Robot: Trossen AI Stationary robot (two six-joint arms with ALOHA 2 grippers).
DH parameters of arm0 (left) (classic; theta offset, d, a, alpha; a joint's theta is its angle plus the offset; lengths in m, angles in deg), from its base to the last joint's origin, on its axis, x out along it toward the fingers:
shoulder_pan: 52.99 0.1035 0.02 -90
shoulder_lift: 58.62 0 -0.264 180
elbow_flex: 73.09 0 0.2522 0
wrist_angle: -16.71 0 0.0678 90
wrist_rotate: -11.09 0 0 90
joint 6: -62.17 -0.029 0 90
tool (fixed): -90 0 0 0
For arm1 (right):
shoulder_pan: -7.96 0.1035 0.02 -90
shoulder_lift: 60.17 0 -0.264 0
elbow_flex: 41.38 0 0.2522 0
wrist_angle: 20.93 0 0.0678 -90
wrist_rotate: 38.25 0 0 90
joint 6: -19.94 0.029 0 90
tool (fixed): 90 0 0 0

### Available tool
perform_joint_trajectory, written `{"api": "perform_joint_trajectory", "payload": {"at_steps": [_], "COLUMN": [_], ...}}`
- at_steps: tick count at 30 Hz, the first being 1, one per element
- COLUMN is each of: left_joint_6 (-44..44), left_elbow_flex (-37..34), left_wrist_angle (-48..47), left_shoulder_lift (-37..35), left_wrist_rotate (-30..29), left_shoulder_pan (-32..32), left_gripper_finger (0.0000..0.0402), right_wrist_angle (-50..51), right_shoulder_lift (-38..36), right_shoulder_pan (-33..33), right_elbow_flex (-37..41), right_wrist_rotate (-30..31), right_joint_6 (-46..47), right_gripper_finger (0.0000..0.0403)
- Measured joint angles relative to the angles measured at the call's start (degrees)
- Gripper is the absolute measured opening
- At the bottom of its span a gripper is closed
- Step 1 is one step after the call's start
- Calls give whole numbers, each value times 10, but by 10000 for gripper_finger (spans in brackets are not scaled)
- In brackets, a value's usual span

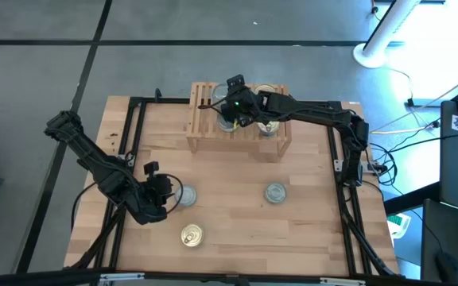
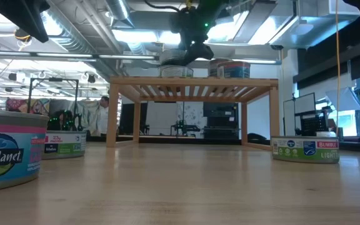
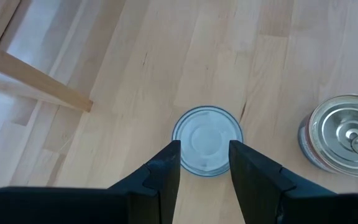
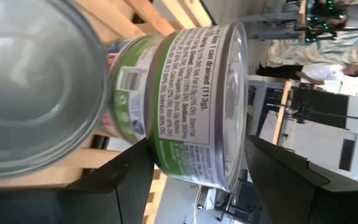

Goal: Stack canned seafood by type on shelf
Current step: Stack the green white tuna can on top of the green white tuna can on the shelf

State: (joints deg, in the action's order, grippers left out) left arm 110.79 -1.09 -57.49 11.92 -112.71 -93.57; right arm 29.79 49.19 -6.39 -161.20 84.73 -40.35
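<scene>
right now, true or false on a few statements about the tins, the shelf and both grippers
1. Three tins sit on the table off the shelf: true, a silver-topped tin, another silver-topped tin and a gold-topped tin.
2. The right gripper is down at the table's near edge: false, it is over the shelf, its fingers either side of a green-labelled tin.
3. The left gripper is open with a silver-topped tin just past its fingertips: true.
4. The shelf top is bare: false, tins stand on it.
5. The gold-topped tin is on the shelf: false, it lies on the table.
</scene>
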Motion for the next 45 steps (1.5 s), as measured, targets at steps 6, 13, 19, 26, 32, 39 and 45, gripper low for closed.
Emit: {"api": "perform_joint_trajectory", "payload": {"at_steps": [6, 13, 19, 26, 32, 39, 45], "left_joint_6": [-8, -7, -7, -8, -8, -8, -7], "left_elbow_flex": [0, 0, 0, 0, 0, 0, 0], "left_wrist_angle": [0, 0, 0, 0, 0, 0, 2], "left_shoulder_lift": [0, 0, 0, 0, 0, 0, 0], "left_wrist_rotate": [0, 0, 0, -6, -9, -9, -10], "left_shoulder_pan": [0, 0, 0, 0, 0, 0, 0], "left_gripper_finger": [131, 131, 131, 131, 131, 131, 131], "right_wrist_angle": [6, 4, 2, 0, 1, 14, 64], "right_shoulder_lift": [0, 0, 0, 0, 0, -5, -21], "right_shoulder_pan": [0, -6, -23, -31, -28, -1, 42], "right_elbow_flex": [0, 0, 0, 0, 0, 0, 0], "right_wrist_rotate": [-12, -50, -55, -62, -46, 7, 48], "right_joint_6": [0, 0, 0, 0, 0, 0, 14], "right_gripper_finger": [248, 248, 248, 248, 248, 248, 248]}}
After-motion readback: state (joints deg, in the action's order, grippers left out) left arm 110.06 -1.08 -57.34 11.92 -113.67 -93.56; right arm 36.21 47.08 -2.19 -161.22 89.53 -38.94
